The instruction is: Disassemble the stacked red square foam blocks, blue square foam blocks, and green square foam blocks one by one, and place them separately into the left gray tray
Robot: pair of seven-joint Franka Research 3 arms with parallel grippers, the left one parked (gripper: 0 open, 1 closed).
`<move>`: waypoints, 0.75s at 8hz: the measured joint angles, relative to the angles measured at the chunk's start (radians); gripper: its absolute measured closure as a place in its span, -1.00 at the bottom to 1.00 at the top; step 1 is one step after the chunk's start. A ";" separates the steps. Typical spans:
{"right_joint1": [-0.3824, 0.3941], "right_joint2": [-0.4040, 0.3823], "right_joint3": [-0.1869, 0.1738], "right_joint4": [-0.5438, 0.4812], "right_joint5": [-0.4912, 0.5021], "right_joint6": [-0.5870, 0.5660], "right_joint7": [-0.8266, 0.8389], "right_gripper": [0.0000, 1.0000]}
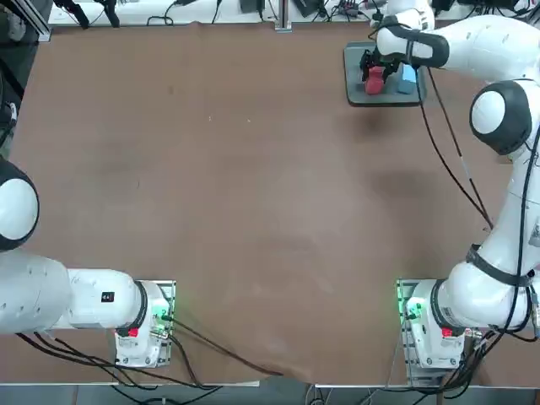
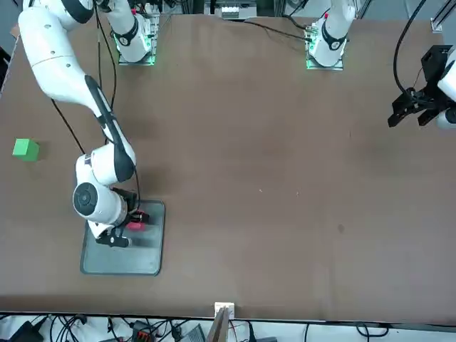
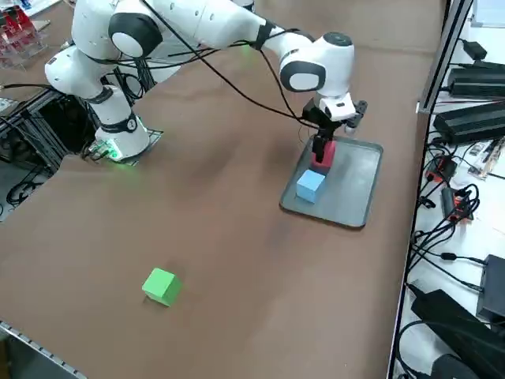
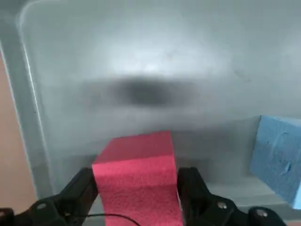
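Top view: gray tray [image 1: 359, 91] lay toward one o'clock on the table [image 1: 228, 186]. Right gripper [image 4: 137, 186] was clenched on the red block [image 4: 136, 183] over it; blue block [image 1: 407, 80] sat in it, at red's three o'clock. Right side view: green block [image 3: 162, 286] rested on the table, at the tray's eight o'clock.

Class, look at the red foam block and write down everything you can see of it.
The red block is a plain, matte pinkish-red cube, its face finely speckled like foam. It is upright at the gray tray, between the right gripper's two fingers, beside the blue block but apart from it. Whether it touches the tray floor is hard to tell.
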 joint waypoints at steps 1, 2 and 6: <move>0.000 -0.008 0.001 0.008 0.000 -0.005 0.000 -1.00; 0.000 -0.028 0.003 0.019 0.000 -0.039 -0.001 -1.00; -0.029 -0.238 -0.002 0.051 0.071 -0.295 0.005 -1.00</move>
